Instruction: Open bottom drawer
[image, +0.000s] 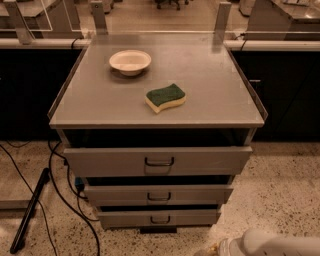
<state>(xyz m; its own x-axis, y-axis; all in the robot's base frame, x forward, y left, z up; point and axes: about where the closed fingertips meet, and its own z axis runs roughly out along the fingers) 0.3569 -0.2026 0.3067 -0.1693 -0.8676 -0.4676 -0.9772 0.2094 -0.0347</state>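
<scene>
The bottom drawer (125, 219) is the narrowest grey front of three, low on the metal cabinet, with a small dark loop handle (160, 219) at its centre. It sits pushed in further than the two drawers above it. My gripper (216, 248) shows only in part at the bottom edge of the camera view, at the end of the white arm (280, 244). It is to the lower right of the bottom drawer's handle and apart from it, holding nothing that I can see.
The middle drawer (120, 195) and the top drawer (110, 161) stick out further. A white bowl (130, 61) and a green-and-yellow sponge (165, 97) lie on the cabinet top (210, 85). Black cables (55, 180) and a dark bar (29, 212) lie on the speckled floor at left.
</scene>
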